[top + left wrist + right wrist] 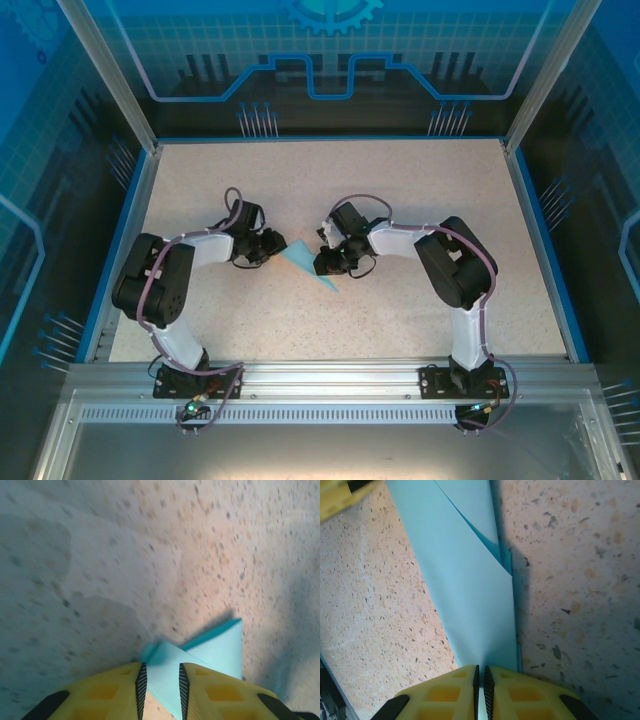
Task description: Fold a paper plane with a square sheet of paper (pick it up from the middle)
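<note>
Light blue paper, folded to a narrow pointed wedge, lies on the speckled table (420, 200) at the centre of the top view: this is the paper plane (308, 268), between the two arms. The right gripper (480, 674), at the bottom edge of its wrist view, is closed to a thin slit with the plane's narrow end running into it, so it holds the paper. The left gripper (162, 675), at the bottom of its own view, stands narrowly apart with the blue paper showing in the gap; whether its pads touch the paper is hard to tell from this blurred angle. The plane looks very light, thin and limp, stiff only along its creases, and a hard pinch would likely crumple it. The best hold is probably on the layered centre fold near the middle, not on a loose flap or the tip
</note>
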Robot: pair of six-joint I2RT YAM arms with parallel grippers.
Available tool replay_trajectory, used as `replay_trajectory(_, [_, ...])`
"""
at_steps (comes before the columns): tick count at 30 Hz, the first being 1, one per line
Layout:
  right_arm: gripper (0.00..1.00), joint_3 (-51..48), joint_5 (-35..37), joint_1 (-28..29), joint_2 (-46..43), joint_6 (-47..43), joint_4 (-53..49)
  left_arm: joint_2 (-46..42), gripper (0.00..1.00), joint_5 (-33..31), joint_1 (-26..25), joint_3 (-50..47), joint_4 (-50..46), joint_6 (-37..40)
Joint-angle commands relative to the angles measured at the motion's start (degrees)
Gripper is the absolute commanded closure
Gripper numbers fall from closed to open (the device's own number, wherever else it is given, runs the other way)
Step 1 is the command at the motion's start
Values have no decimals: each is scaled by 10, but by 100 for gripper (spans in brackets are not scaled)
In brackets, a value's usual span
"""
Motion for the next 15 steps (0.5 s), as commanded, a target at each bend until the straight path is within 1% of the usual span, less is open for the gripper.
replay_trajectory(1, [86,-19,45,-9,28,-5,-54,4,74,-47,10,29,-45,27])
replay_trajectory(7, [84,-10,25,-7,13,3,-35,-6,71,-53,17,46,-63,37])
replay_trajectory(10, [78,1,4,-8,-8,12,-11,-28,67,-50,17,43,-70,33])
replay_trajectory(13, [67,6,1,-7,-39,22,14,-59,59,-50,10,31,-84,25])
replay_trajectory(15, [54,-5,19,-8,-70,30,35,-80,54,-60,0,24,-105,20])
